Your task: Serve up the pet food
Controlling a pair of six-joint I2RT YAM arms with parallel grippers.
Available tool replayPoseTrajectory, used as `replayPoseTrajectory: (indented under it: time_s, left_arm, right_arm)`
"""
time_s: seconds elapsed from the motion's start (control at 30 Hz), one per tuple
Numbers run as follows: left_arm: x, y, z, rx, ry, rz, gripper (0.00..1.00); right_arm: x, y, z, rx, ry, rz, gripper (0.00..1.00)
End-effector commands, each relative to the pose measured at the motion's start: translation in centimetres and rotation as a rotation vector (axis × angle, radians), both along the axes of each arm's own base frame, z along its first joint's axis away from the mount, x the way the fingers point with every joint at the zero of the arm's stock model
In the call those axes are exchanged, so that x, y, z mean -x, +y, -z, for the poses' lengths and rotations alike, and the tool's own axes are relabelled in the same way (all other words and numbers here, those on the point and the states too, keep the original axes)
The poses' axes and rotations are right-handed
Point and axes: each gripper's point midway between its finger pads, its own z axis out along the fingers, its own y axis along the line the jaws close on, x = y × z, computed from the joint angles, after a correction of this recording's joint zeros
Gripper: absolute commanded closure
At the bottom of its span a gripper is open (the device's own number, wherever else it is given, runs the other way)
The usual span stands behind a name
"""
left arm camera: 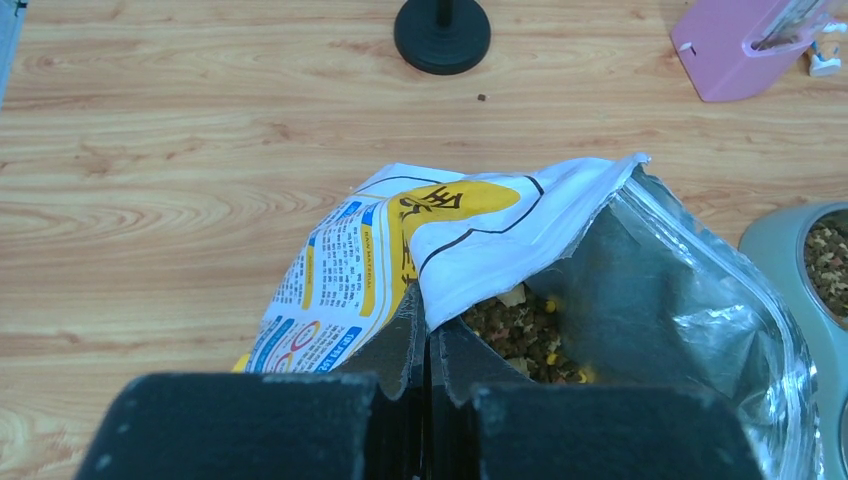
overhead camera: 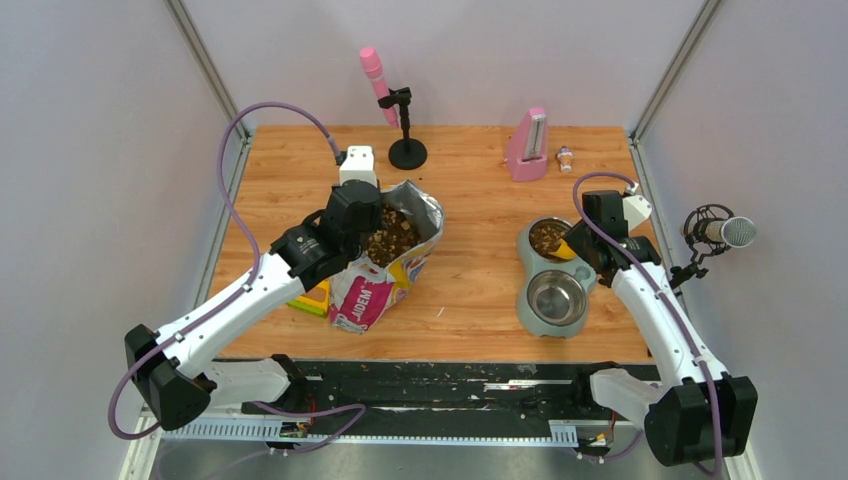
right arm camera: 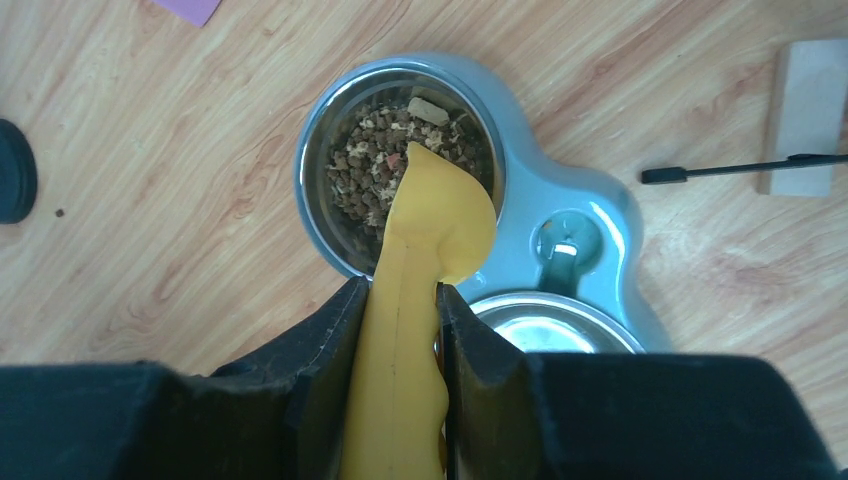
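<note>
Pet food [right arm camera: 370, 170] ahead of right jaws

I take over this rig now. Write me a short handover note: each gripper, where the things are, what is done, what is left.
The left gripper is shut on the rim of the bag.
The right gripper is shut on the yellow scoop, with its head over the far bowl.
The pet food lies in the far bowl, and more is in the bag.
Done: the far bowl has food in it.
Left: the near bowl is empty. After any last scoops, probably set the scoop down and release the bag.
</note>
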Motion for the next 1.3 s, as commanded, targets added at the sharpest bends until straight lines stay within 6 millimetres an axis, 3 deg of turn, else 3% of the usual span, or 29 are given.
replayPoseTrajectory:
  time_s: [0.0, 0.3, 0.6, 0.73, 0.9, 1.0, 1.13, 1.2, 1.27]
  left_arm:
    - [0.3, 0.2, -2.5, 0.077, -0.075, -0.004, 1.0]
    - [0.8, 0.5, -2.5, 0.094, -0.078, 0.002, 1.0]
    - [0.9, 0.3, -2.7, 0.1, -0.078, 0.009, 1.0]
    - [0.8, 0.3, -2.8, 0.099, -0.08, 0.01, 1.0]
    - [0.2, -0.4, -3.8, 0.108, -0.093, 0.021, 1.0]
    - [0.0, -0.6, -4.3, 0.096, -0.103, 0.024, 1.0]
    - [-0.4, -0.8, -4.6, 0.089, -0.107, 0.026, 1.0]
    - [-0.5, -0.9, -4.8, 0.089, -0.111, 0.03, 1.0]
    - [-0.6, -0.9, -5.1, 0.091, -0.114, 0.03, 1.0]
  right_arm:
    - [0.2, -1.1, -1.3, 0.106, 0.028, -0.036, 1.0]
    - [-1.1, -1.0, -2.9, 0.177, 0.023, -0.122, 1.0]
    - [-3.0, -0.3, -6.0, 0.22, -0.037, -0.217, 1.0]
    - [-2.7, 0.0, -5.9, 0.256, -0.009, -0.248, 1.0]
    - [-1.8, -1.0, -4.4, 0.319, 0.108, -0.195, 1.0]
    - [-0.9, -1.8, -6.0, 0.35, 0.097, -0.089, 1.0]
    - [-1.7, 0.5, -5.7, 0.307, 0.034, -0.216, 1.0]
    - [-0.8, 0.4, -5.8, 0.293, 0.055, -0.182, 1.0]
    - [-1.3, 0.9, -6.1, 0.303, -0.004, -0.232, 1.0]
